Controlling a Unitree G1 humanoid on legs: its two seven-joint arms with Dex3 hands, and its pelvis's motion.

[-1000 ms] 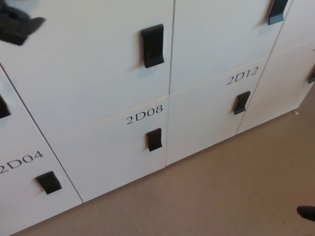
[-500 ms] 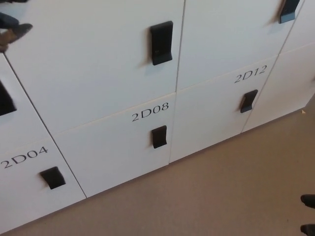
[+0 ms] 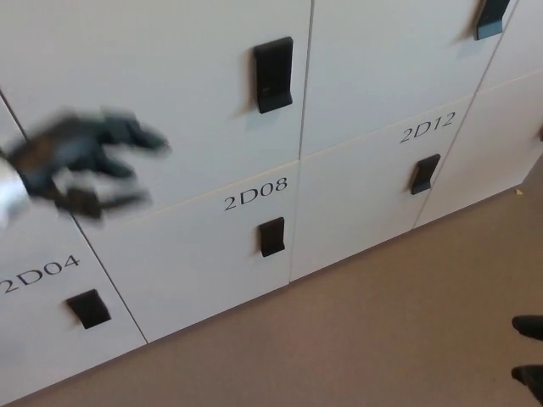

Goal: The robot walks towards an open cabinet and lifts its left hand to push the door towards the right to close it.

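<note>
A wall of white flat-fronted cabinet doors (image 3: 170,76) is filling most of the view, all lying flush and shut above a beige carpeted floor (image 3: 382,331). The robot's blurred black left hand (image 3: 81,161) is hanging in front of the upper-left door, its fingers spreading apart and gripping nothing. Black rectangular handles (image 3: 273,75) are sitting by printed labels 2D04, 2D08 (image 3: 255,193) and 2D12.

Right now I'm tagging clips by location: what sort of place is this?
Probably a locker bank in an office or changing area: white flat-fronted doors with black protruding handles, printed numbers such as 2D08, and beige carpet-like flooring. The robot's blurred black left hand hangs before them.
</note>
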